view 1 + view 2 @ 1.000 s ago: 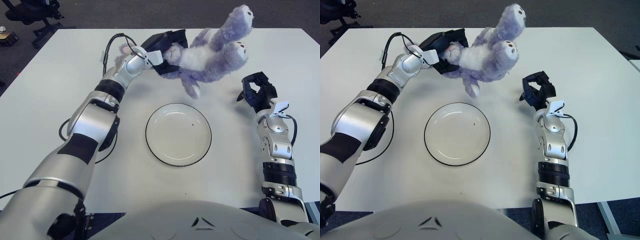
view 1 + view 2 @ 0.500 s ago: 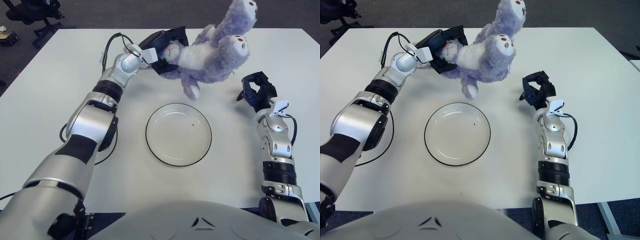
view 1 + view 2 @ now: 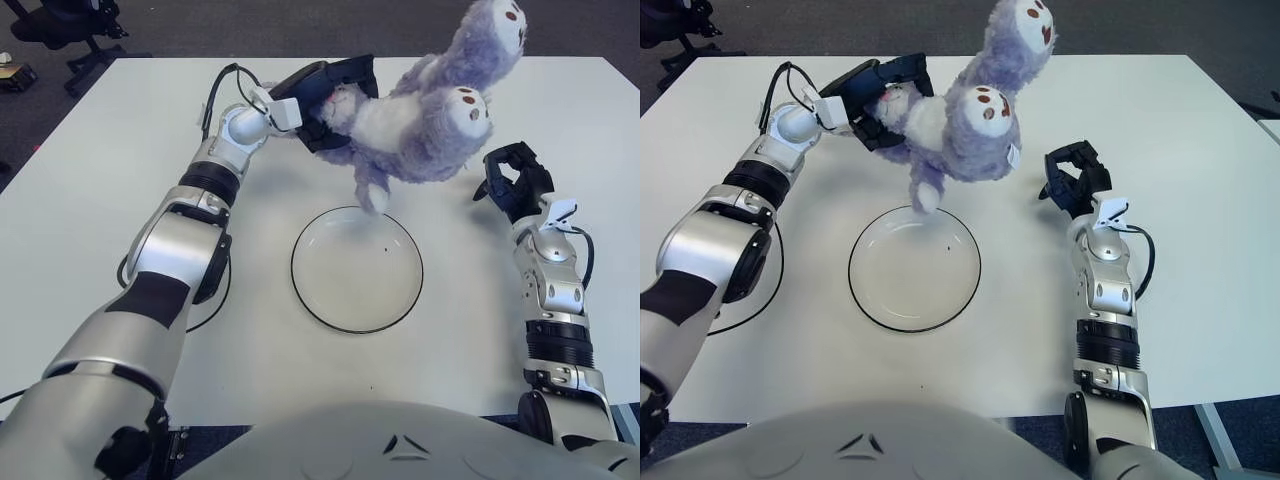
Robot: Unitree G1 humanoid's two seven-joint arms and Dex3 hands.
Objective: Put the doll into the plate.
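Left eye view. Left hand (image 3: 322, 92): fingers closed on the head end of the purple plush doll (image 3: 420, 125), carried in the air. Since a second ago the doll has swung nearer the robot and slightly higher; one dangling paw now overlaps the far rim of the white plate (image 3: 357, 303), where before it hung clear beyond it. Judgement: transport is nearly done; the body must still come over the plate's centre before release.

Right eye view. Right hand (image 3: 1072, 178): parked on the white table (image 3: 1200, 200) right of the plate, fingers loosely curled, empty, unchanged. Doll's feet point up and away; plate holds nothing yet.
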